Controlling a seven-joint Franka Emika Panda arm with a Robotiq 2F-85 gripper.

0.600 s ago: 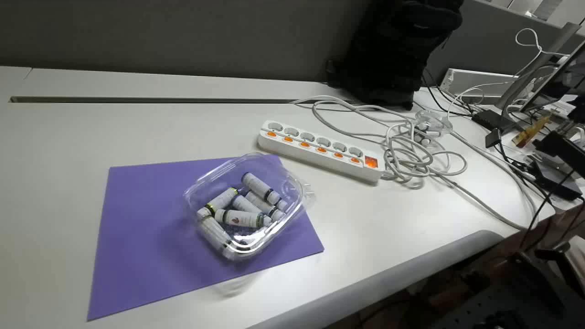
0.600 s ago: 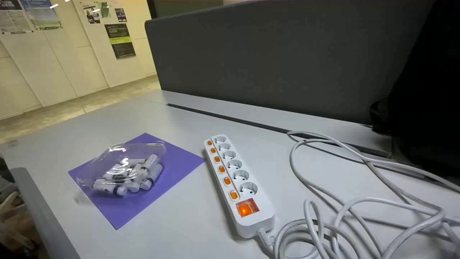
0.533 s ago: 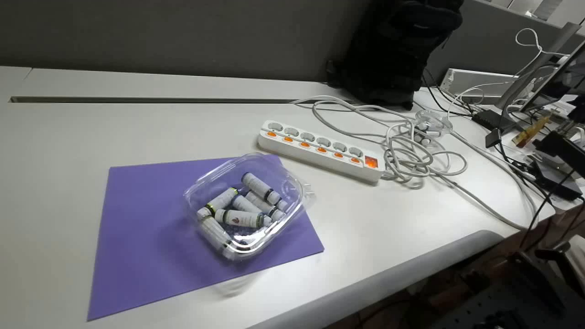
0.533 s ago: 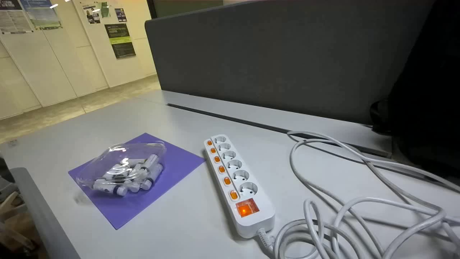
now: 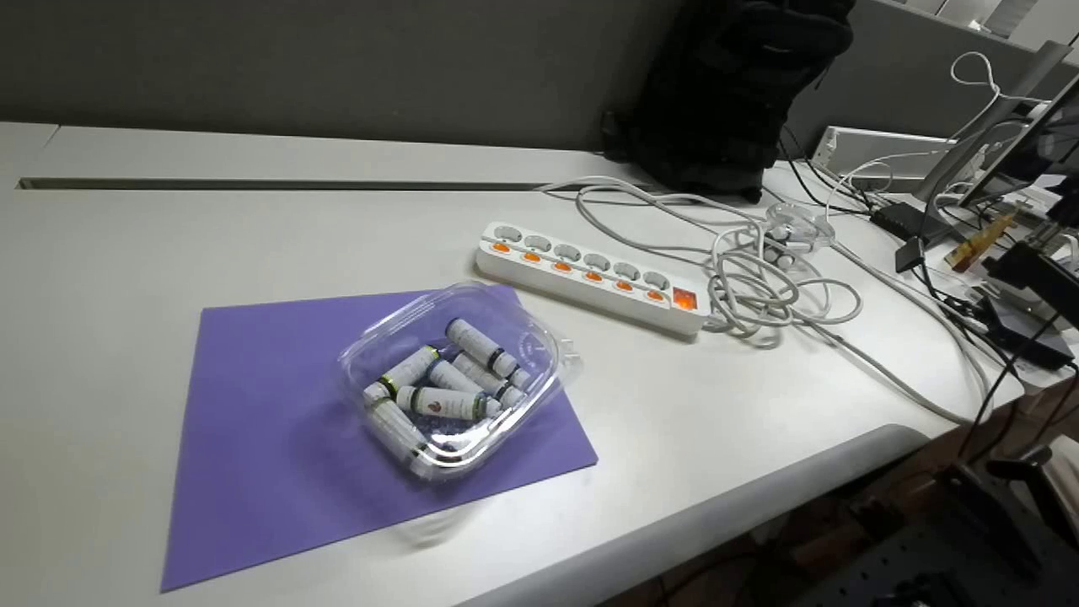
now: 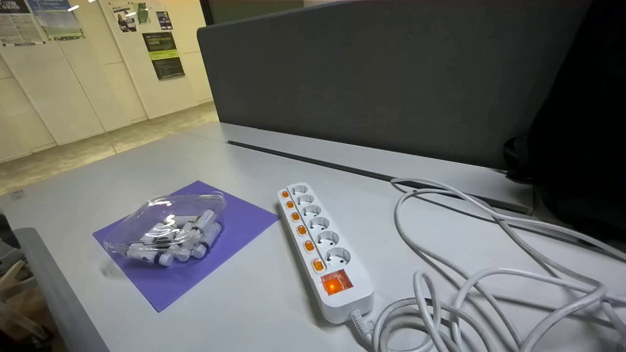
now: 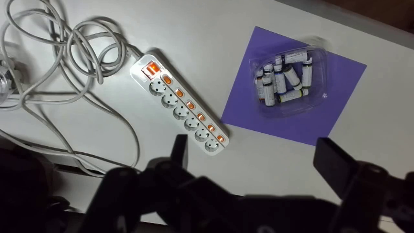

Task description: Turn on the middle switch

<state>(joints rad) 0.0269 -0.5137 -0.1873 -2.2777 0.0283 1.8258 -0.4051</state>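
- While the hand (image 7: 255,151) hangs well clear of the strip (image 7: 185,108), I take the step to be the approach, with the press not yet made; the strip lies aslant, upper left of centre in the wrist view.
- Spread wide, the hand holds nothing; I can make it out only along the bottom of the wrist view.
- The strip's row of six has two candidates for the middle: the third switch (image 7: 190,105) and the fourth switch (image 7: 201,116), counting from the cord (image 7: 98,73). Which is meant I cannot tell, nor whether either is on.
- Next, I judge, the hand should move toward the upper left of the wrist view, narrow, and press down on one switch; its neighbours sit close, so a wide hand could knock them.
- At the strip's upper-left end the main switch (image 7: 151,70) glows.
- Right of the strip, a tub (image 7: 292,108) of bottles (image 7: 280,83) sits on a mat (image 7: 240,106), whose lower-left corner lies just beside the strip; touching or not, I cannot say.
- The cord loops across the left of the wrist view, and a bag (image 5: 729,93) stands on the desk (image 5: 295,244) near the top of an exterior view; neither seems to bar the way.
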